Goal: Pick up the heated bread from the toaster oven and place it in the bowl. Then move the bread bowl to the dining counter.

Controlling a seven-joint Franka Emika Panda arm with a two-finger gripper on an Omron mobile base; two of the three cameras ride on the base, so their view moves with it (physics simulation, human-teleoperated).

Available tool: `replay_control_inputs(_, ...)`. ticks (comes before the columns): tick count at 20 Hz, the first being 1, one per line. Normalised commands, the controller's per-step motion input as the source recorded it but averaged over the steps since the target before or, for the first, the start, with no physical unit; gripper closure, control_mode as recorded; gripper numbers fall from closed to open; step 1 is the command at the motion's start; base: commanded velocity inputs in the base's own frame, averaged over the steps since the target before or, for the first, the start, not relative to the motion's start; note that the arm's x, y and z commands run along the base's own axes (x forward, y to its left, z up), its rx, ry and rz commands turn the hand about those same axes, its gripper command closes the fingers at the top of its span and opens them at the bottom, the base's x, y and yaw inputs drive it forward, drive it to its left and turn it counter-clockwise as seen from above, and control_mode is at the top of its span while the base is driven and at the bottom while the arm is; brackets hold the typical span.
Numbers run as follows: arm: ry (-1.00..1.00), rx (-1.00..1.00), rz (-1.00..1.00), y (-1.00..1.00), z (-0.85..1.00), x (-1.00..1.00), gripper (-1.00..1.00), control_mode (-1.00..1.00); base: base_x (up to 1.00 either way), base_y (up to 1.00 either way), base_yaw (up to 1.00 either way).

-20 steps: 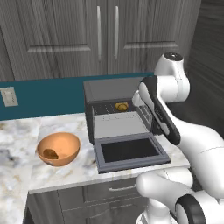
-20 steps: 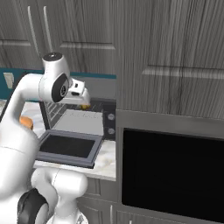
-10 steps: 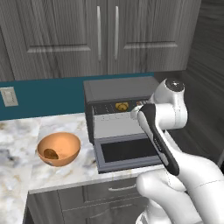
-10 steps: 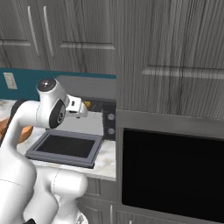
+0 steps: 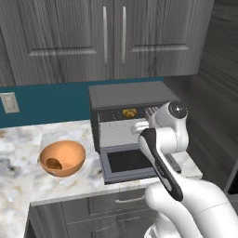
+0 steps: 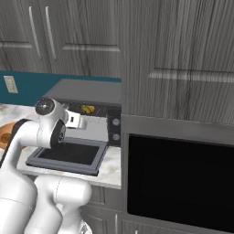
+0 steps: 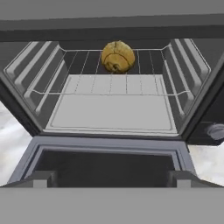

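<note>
A kitchen worktop with an oven (image 5: pixel 132 123) at its right end, door (image 5: pixel 135 162) dropped flat toward the robot. The bread (image 7: pixel 117 56), a small golden roll, sits on the wire rack (image 7: pixel 109 89) at the far back of the oven, near the middle. The gripper (image 7: pixel 109 177) hangs just in front of the open door, aimed in at the roll, its jaws spread wide with nothing between them. To the left of the oven, apart from it, stands the orange bowl (image 5: pixel 62 158); a darker brown lump (image 5: pixel 54 163) lies in it, though what it is cannot be made out. The task looks barely begun: the door is open, but the bread is not yet grasped, the bowl has not received it, and carrying the bowl to the dining counter remains.
</note>
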Motion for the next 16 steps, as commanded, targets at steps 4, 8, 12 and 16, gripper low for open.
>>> replay_control_inputs(4, -0.18, 0.02, -0.02, 0.06, -0.01, 0.14, -1.0, -1.0, 0.0, 0.0, 0.0)
replay_control_inputs(8, -0.05, 0.0, 0.0, 0.13, 0.0, 0.3, -1.0, -1.0, 0.0, 0.0, 0.0)
replay_control_inputs(12, -0.01, 0.0, 0.0, 0.03, 0.08, 0.02, -1.0, -1.0, 0.0, 0.0, 0.0)
replay_control_inputs(16, 0.0, 0.0, 0.0, 0.0, 0.11, 0.07, -1.0, -1.0, 0.0, 0.0, 0.0)
